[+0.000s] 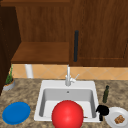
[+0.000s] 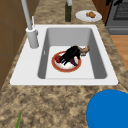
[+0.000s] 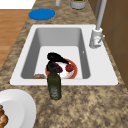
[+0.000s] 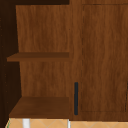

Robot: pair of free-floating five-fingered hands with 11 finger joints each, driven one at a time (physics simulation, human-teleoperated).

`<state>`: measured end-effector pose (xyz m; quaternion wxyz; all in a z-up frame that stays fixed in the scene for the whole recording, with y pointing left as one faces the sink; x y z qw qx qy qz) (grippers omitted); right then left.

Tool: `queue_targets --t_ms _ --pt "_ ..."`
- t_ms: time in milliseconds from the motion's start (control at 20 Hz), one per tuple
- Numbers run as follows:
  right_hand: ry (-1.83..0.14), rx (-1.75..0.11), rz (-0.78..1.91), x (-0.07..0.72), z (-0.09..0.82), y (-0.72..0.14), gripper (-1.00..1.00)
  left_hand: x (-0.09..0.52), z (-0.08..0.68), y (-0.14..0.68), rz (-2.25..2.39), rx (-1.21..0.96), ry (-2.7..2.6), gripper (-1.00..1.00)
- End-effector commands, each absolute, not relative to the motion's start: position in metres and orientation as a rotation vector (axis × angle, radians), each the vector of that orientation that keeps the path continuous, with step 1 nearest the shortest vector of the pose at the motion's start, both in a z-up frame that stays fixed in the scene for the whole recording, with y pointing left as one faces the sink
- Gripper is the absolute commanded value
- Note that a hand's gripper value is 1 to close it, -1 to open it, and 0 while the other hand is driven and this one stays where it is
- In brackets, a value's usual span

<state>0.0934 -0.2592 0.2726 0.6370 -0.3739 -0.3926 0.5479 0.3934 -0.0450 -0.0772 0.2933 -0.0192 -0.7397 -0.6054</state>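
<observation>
Glossy red round ball [image 1: 67, 114] at six o'clock, flat blue plate [image 1: 16, 112] at eight, white sink basin [image 1: 45, 85], speckled brown-beige stone counter [image 1: 27, 92], dark green glass bottle [image 1: 106, 94], red-rimmed white plate [image 2: 66, 63], black hand [image 2: 70, 54], brown wooden cabinet [image 4: 100, 55].

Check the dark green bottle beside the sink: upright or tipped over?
Upright. The bottle stands on its base on the counter at the sink's rim, neck pointing up; the front view shows the same.

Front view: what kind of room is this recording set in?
A simulated home kitchen: a white sink with a faucet set in a stone-patterned counter, and wooden wall cabinets above.
</observation>
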Motion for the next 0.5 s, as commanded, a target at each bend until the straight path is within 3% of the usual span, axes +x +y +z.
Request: queue_targets --t_ms 0,450 --pt "-0.897 -0.854 1.251 0.093 0.273 -0.259 0.00 0.415 -0.088 -0.049 -1.561 -0.132 -1.916 -1.00" --pt "-0.897 -0.854 1.251 0.093 0.273 -0.259 0.00 0.429 -0.102 -0.045 -1.552 -0.063 -1.924 -1.00"
